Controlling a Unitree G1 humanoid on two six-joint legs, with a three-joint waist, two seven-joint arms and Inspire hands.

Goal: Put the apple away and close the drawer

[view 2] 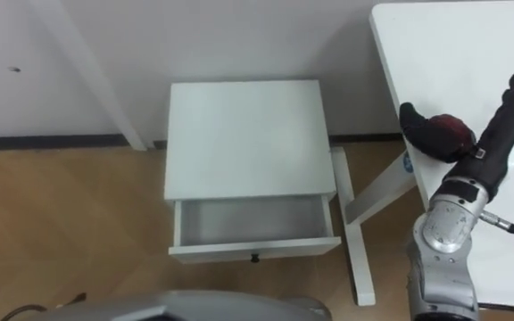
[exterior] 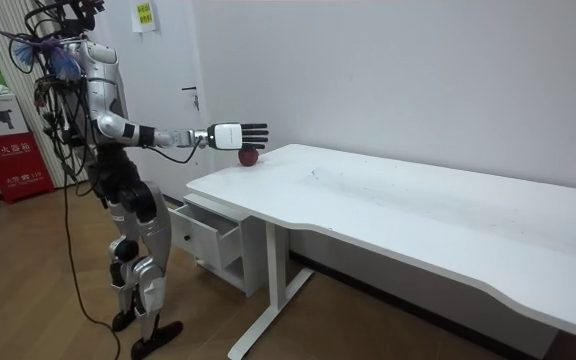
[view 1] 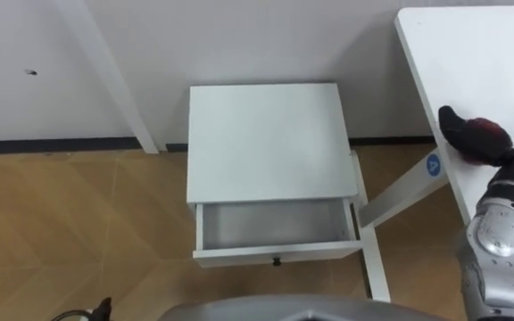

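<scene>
A dark red apple (view 2: 453, 130) lies on the white table (view 2: 444, 45) near its left edge, and it also shows as the apple (exterior: 249, 157) at the table's corner. My right hand (view 2: 491, 143) reaches over the table with straight fingers (view 2: 512, 94), open. Its thumb (view 2: 418, 123) is spread above the apple, which still lies below the hand with nothing curled round it. The small white cabinet (view 2: 250, 134) stands before me, and its drawer (view 2: 252, 223) is pulled out and empty.
The table's white leg and foot (view 2: 355, 223) run along the floor right beside the cabinet. A white upright door frame is set in the wall at the back left. Wooden floor (view 2: 61, 223) lies to the cabinet's left. A red box (exterior: 13, 165) stands behind me.
</scene>
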